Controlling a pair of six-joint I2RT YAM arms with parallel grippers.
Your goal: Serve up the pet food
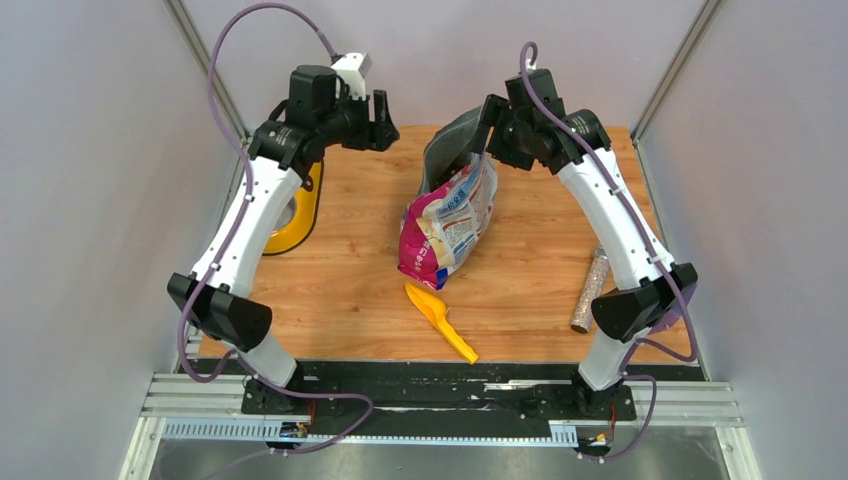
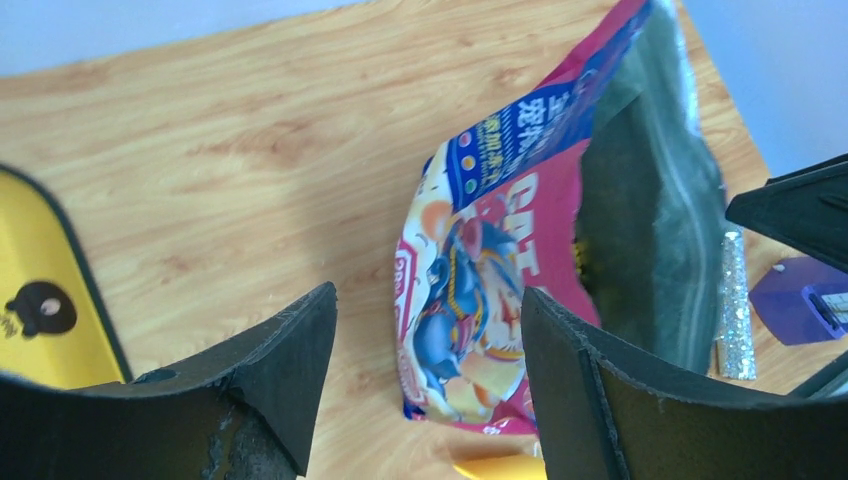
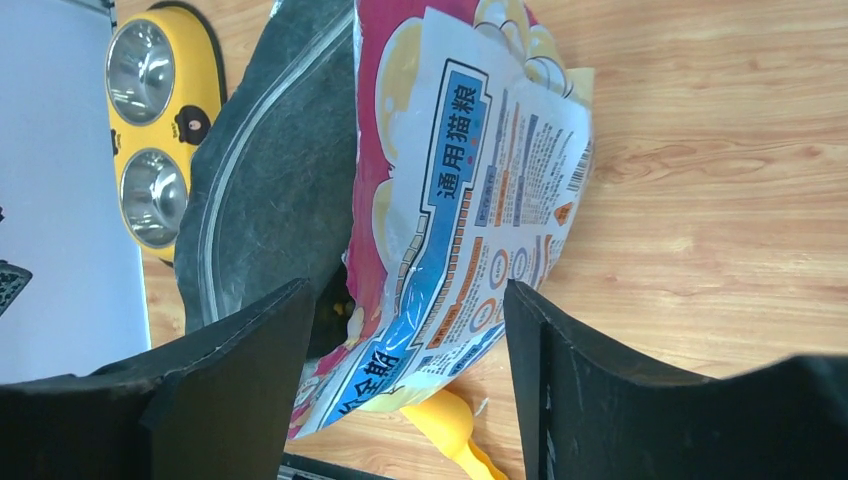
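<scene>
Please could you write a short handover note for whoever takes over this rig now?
Left gripper: open, empty, left of the cat food bag.
Right gripper: open, empty, over the bag's mouth.
Bag: mid-table, top open.
Yellow scoop: on the table at the bag's near end.
Yellow double bowl: far left, both cups look empty.
Done: bag opened.
Left: scoop food into the bowl.

- CAT FOOD bag point(image 1: 448, 222): glossy printed plastic film outside, dull grey lining at the open mouth.
- Table point(image 1: 340, 270): smooth wood-grain top.
- Feeder point(image 3: 205, 75): yellow plastic, two shiny metal bowls.
- Scoop point(image 1: 440, 320): smooth yellow plastic.
- Tube point(image 1: 590, 290): speckled, glittery.
- Left gripper point(image 2: 428, 310) fingers point(image 2: 280, 370): matt black, scuffed.
</scene>
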